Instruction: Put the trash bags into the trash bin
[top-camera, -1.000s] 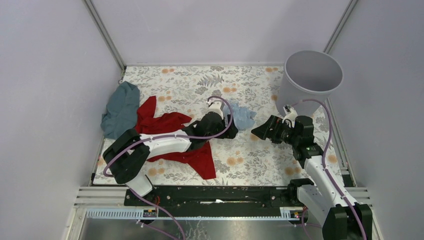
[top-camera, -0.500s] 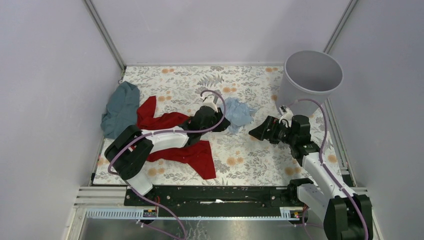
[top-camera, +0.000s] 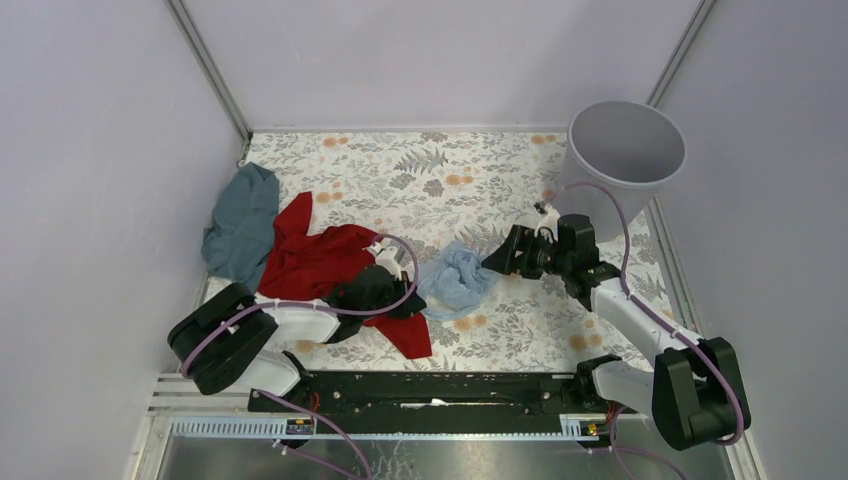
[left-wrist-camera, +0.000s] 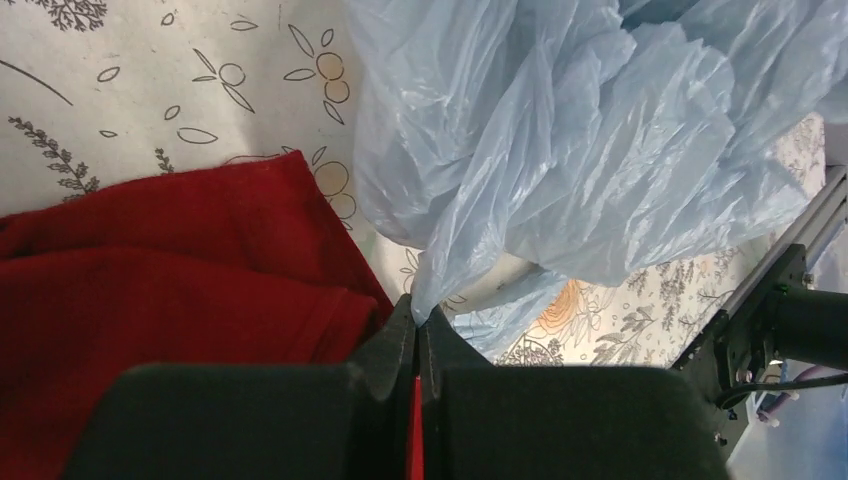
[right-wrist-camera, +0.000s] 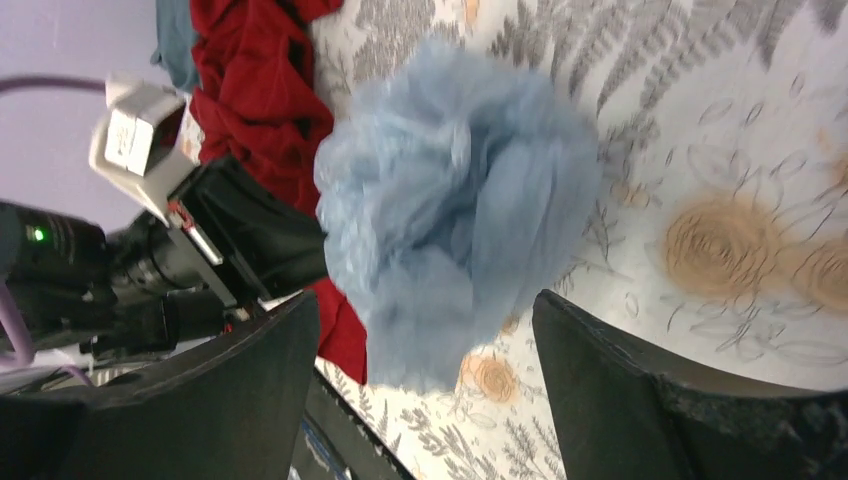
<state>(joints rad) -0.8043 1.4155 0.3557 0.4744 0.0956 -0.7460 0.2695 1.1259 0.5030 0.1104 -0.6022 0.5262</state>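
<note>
The bag (top-camera: 455, 280) lies crumpled on the table (top-camera: 400, 170), near its middle and toward the near edge. It is just beside the red cloth (top-camera: 320, 260) and well apart from the bin (top-camera: 580, 190) in the far right corner.

It is bunched into a loose clump, slightly longer left to right, so its long axis runs between our two arms. We cannot tell where its mouth faces.

Our left end effector (left-wrist-camera: 418, 330) is closed tight, with a fold of film pinched at its tips. Our right end effector (right-wrist-camera: 425, 300) stands wide open, one finger on each side of the clump, holding nothing.

We judge the grasp step to be in hand. The next move calls for the right jaws to close on the bag's right side. Then both arms should lift it clear of the red cloth and carry it over the bin's rim.
</note>
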